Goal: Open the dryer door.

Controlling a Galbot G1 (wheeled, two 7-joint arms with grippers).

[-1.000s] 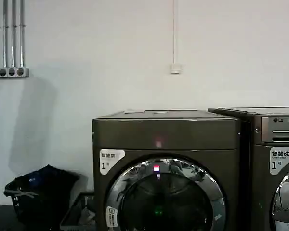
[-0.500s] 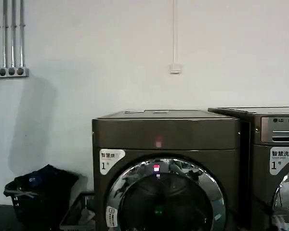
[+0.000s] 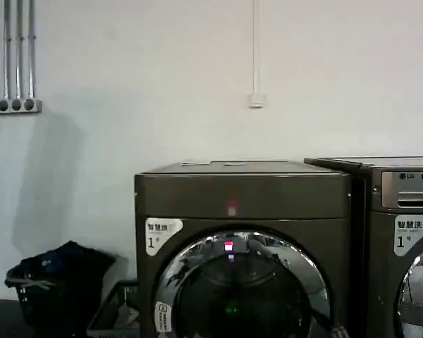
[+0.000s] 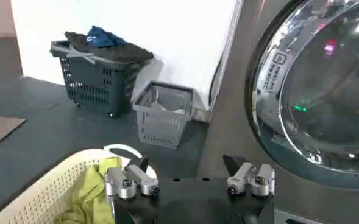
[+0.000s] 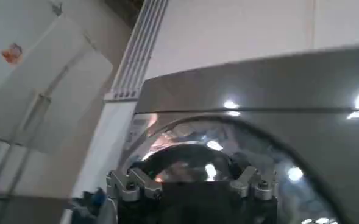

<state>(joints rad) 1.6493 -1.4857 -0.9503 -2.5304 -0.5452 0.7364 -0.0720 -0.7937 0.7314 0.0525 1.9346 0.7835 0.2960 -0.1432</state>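
The large round chrome-rimmed dryer door (image 3: pixel 241 289) sits closed on the dark bronze-grey dryer (image 3: pixel 243 197); opening remains. Right gripper (image 5: pixel 191 181), spread and empty, seems close before it; left gripper (image 4: pixel 189 181) waits open.

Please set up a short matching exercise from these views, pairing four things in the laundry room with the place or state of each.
Things:
1. dryer door
2. dark laundry basket
3. grey basket
4. cream basket

Places or states:
A. heaped with dark and blue clothes
B. shut against the dryer
C. holds a yellow-green cloth, close by the left claw
D. on the floor between the dark basket and the dryer

Pairs: 1-B, 2-A, 3-D, 4-C
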